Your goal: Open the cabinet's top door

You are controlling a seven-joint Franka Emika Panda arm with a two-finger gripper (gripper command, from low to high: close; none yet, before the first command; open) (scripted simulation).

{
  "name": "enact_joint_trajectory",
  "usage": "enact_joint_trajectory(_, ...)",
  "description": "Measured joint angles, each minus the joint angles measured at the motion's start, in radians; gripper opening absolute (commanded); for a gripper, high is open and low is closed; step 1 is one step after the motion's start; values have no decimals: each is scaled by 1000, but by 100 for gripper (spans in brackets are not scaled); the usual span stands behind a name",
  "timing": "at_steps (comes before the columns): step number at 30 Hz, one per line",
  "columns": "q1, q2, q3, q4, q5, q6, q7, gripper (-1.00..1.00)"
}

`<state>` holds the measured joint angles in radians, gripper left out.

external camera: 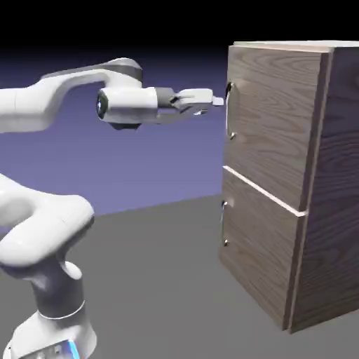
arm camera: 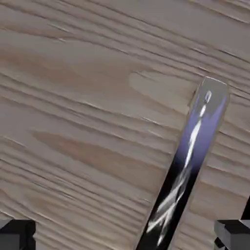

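Pincer (external camera: 219, 102) spread — handle (arm camera: 188, 161) just ahead of fingertips, top door (external camera: 270, 126).

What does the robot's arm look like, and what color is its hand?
The arm is smooth, rounded and glossy white, with a pale blue glow near its base. Its wrist carries a dark round patch. The hand has a grey middle part and pale fingers; in the hand view their tips look dark grey and blocky. No cables show.
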<state>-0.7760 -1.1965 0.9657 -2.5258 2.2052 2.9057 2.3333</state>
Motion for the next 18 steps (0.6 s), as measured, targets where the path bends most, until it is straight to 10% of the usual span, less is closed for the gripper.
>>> enact_joint_trajectory(10, -221, -40, 148, 119, 263, -62, 143, 0)
enact_joint_trajectory(11, -258, -34, 162, 142, 275, -74, 139, -100)
enact_joint_trajectory(18, -93, -62, 24, -39, 232, -248, 82, -100)
